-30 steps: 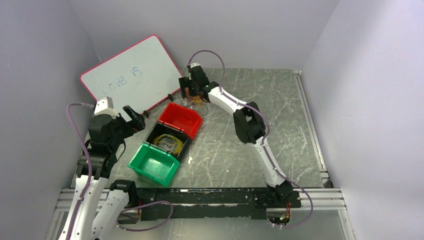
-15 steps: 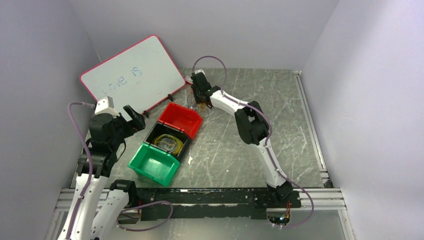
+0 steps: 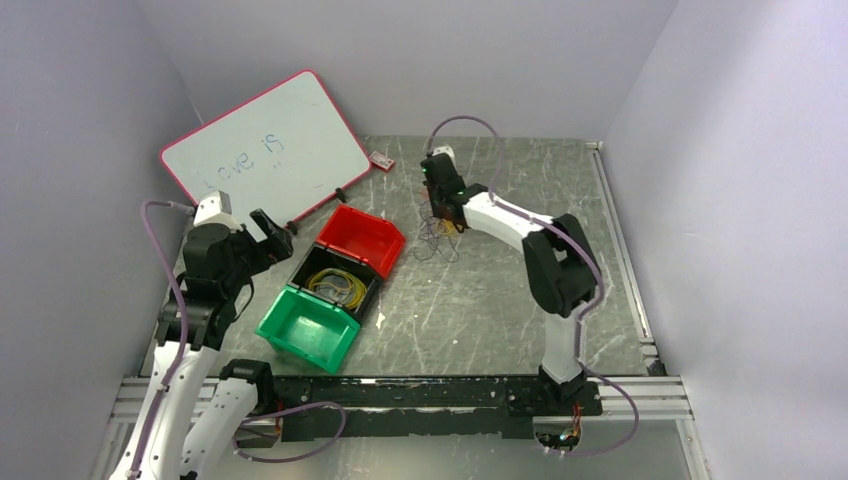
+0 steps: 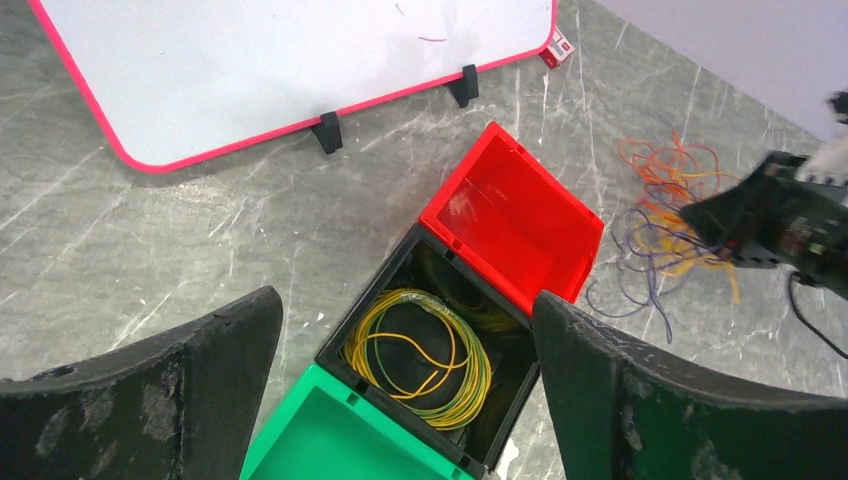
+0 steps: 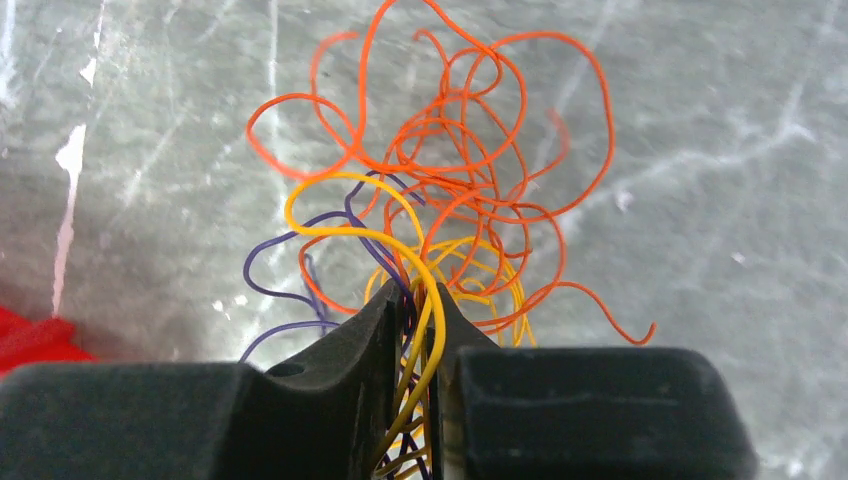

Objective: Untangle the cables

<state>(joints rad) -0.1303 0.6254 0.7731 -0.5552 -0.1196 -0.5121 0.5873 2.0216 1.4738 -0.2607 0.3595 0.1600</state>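
The cables (image 5: 470, 170) are a tangle of thin orange, yellow and purple loops. My right gripper (image 5: 418, 300) is shut on a bundle of yellow and purple strands at the tangle's near side, and the orange loops fan out beyond the fingertips. From above, the right gripper (image 3: 441, 203) is right of the red bin, with the cables (image 3: 437, 240) trailing below it onto the table. My left gripper (image 4: 405, 298) hangs open above the bins with nothing between its fingers. In the left wrist view the cables (image 4: 665, 215) lie right of the red bin.
Three joined bins sit left of centre: a red bin (image 3: 362, 238), a black bin (image 4: 425, 355) holding a yellow-green wire coil, and a green bin (image 3: 308, 328). A pink-rimmed whiteboard (image 3: 265, 150) leans at the back left. A small red-and-white item (image 3: 379, 158) lies by its corner.
My right gripper has shut on the cables and swung right, away from the whiteboard and red bin, taking the tangle along. The left arm has stayed put.
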